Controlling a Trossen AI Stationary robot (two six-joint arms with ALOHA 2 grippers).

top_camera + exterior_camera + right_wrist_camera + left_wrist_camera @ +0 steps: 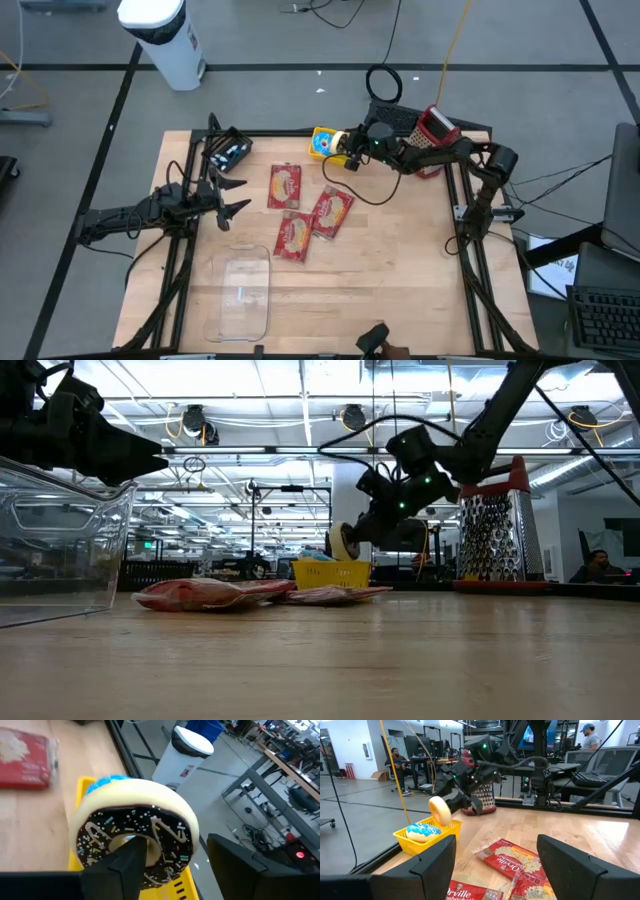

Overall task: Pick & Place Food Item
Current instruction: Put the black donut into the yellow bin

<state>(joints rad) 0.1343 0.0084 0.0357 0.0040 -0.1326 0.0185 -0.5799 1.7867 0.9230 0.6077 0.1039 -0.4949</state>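
1. High view: right gripper [350, 160] is seen beside the yellow basket [322, 143]; left gripper [232, 195] is parked, fingers apart.
2. Low view: chocolate donut [343, 543] is held above the basket.
3. Left wrist view: blue donut [422, 831] is seen in the basket.
4. Right wrist view: 1 finger [131, 861] is seen through the donut hole, jaws spread.
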